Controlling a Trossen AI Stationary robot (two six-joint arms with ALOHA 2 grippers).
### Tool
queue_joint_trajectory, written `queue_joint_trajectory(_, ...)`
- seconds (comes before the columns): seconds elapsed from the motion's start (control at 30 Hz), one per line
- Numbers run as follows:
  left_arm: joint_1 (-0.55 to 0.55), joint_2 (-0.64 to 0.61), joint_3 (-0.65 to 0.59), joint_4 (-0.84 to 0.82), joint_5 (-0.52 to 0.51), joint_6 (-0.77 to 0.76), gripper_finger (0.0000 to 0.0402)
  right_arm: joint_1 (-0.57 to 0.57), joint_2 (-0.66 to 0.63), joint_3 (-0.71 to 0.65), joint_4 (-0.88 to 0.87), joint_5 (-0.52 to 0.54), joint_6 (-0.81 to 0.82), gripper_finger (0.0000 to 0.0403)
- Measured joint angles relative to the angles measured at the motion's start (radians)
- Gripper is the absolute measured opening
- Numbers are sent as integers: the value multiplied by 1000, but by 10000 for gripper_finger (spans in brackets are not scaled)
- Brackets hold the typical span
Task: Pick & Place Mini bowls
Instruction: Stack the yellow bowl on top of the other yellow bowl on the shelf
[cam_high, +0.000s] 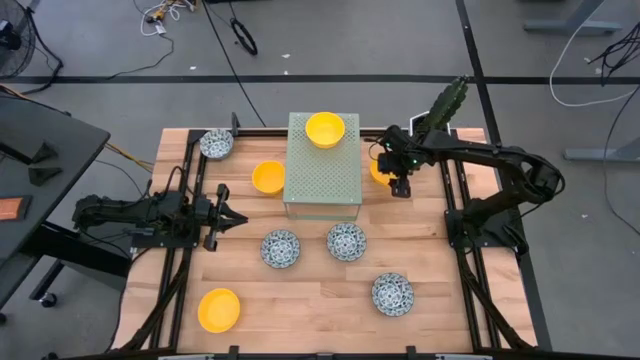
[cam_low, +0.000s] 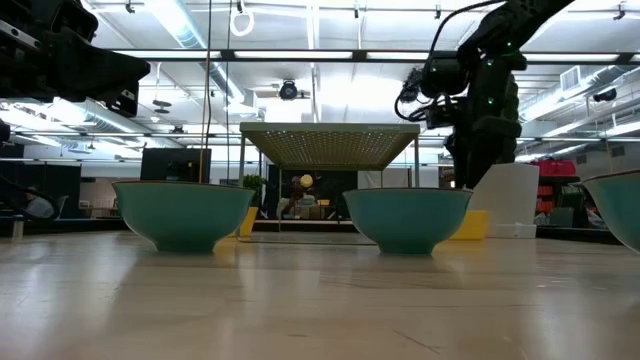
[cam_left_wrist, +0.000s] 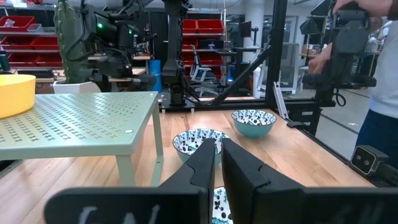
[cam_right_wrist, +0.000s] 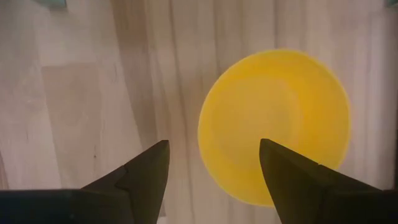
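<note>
Your wooden surface (cam_high: 310, 300) sits on a grey floor, with a pale green perforated stand (cam_high: 322, 170) at its middle.

Right gripper (cam_high: 398, 186): fingers spread wide, nothing between them. It hangs above a yellow bowl (cam_right_wrist: 273, 124) that stands just beside the stand's right edge. In the right wrist view the bowl lies directly below, one finger (cam_right_wrist: 298, 180) overlapping its rim, the other over bare wood. The fingers don't touch it.

Left gripper (cam_high: 232, 218): fingers nearly together, holding nothing, waiting raised at the left side of the surface and pointing toward the centre.

Other bowls:
- Yellow bowl on the stand top (cam_high: 325, 129), beyond the right gripper across the stand.
- Yellow bowl beside the stand's left edge (cam_high: 268, 177), just ahead of the left gripper.
- Yellow bowl at the near left corner (cam_high: 218, 309).
- Blue-patterned bowl at the far left corner (cam_high: 216, 143).
- Two blue-patterned bowls (cam_high: 281, 248) (cam_high: 346, 241) in front of the left gripper.
- A third (cam_high: 392, 293) farther right.

A cactus (cam_high: 445, 103) stands behind the right arm.
</note>
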Motion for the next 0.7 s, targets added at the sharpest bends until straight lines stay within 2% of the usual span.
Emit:
queue_joint_trajectory(0.5, 0, 0, 0, 0, 0, 0, 34, -25, 3, -62, 61, 1, -30, 251)
queue_joint_trajectory(0.7, 0, 0, 0, 0, 0, 0, 34, -23, 57, -62, 69, 0, -31, 251)
